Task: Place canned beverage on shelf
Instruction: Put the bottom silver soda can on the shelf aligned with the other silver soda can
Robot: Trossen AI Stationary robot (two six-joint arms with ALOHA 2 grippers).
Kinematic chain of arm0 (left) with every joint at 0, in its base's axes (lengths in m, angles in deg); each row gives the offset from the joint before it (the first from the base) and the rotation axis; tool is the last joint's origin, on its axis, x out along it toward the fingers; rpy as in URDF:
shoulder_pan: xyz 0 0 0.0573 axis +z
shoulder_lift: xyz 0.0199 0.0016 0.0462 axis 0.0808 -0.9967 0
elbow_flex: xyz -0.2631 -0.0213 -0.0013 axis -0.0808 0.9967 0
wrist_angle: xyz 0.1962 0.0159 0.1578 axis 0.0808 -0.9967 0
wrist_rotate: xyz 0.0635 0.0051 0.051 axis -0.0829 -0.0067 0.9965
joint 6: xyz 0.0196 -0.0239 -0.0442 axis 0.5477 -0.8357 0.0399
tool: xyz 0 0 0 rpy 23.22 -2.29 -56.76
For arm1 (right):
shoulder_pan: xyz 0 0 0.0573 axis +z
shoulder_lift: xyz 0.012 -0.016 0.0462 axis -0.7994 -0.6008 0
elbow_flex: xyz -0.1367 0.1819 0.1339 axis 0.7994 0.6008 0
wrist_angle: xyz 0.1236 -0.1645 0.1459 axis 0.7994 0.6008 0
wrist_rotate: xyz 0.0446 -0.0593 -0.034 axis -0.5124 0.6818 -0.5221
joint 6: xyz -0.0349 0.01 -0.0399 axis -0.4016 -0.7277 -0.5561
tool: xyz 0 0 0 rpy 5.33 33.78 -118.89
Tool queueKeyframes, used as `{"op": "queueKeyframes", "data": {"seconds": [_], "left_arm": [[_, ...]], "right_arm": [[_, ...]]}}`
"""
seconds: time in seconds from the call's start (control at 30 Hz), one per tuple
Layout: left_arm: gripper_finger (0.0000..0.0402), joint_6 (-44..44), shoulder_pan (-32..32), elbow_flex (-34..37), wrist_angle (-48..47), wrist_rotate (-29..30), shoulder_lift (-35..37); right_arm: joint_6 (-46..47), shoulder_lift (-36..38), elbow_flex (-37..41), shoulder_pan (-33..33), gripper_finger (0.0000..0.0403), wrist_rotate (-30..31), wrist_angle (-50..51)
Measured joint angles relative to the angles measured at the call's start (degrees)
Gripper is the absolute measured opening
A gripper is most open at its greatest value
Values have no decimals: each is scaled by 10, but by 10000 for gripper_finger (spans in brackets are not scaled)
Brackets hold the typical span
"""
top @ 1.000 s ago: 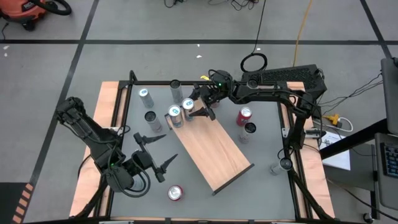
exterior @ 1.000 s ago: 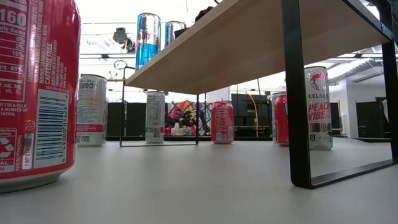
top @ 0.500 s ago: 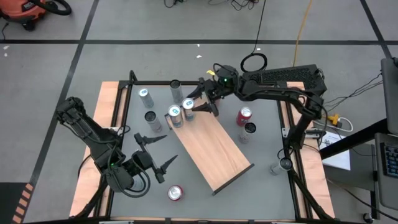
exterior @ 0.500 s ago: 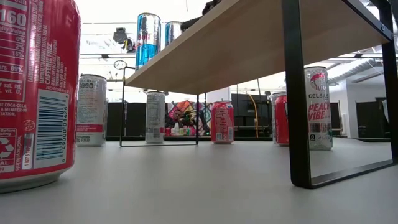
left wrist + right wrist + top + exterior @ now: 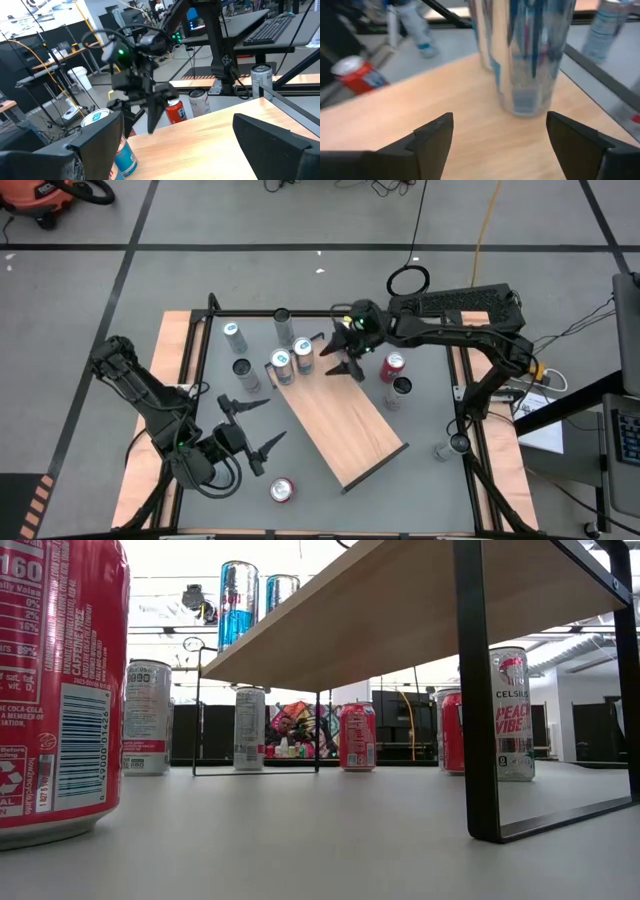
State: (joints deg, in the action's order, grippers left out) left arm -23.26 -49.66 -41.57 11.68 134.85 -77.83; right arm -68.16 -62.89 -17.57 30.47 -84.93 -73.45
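Right end effector: the right end effector (image 5: 338, 356) hangs over the far end of the shelf (image 5: 345, 423). Its two fingers stand wide apart and hold nothing.
Left end effector: the left end effector (image 5: 250, 425) waits over the counter (image 5: 420, 480), near the front left. Its fingers are wide too, and empty.
Cans on the shelf: two blue and silver cans stand upright at the far end. One can (image 5: 304, 353) is just beside the right end effector. The other can (image 5: 281, 364) is right next to the first one.
Cans left on the counter: a red can (image 5: 392, 366) and a dark can (image 5: 401, 389) stand close by on the right. A red can (image 5: 282, 490) stands near the front. More cans stand at the far left.
Step now: I think a can is set down, and the arm stays at the shelf and starts to close its fingers.
How to do it well: go gently, so the fingers do not knock over the standing cans.
How the shelf looks: a flat, light brown wood board with a thin black rim. It sits up on thin black legs. Most of it is bare.
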Motion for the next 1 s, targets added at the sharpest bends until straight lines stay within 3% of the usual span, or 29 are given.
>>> {"op": "queueKeyframes", "data": {"seconds": [0.17, 0.43, 0.63, 1.0], "left_arm": [[373, 0, 0, 0, 0, 0, 0], [373, 0, 0, 0, 0, 0, 0], [373, 0, 0, 0, 2, 0, 0], [373, -14, 0, 0, -2, 0, -1]], "right_arm": [[10, 0, 27, 10, 259, 74, -62], [43, -7, 27, 23, 178, 119, -87], [45, -37, 28, 44, 127, 121, -101], [44, -43, 28, 48, 98, 146, -120]]}}
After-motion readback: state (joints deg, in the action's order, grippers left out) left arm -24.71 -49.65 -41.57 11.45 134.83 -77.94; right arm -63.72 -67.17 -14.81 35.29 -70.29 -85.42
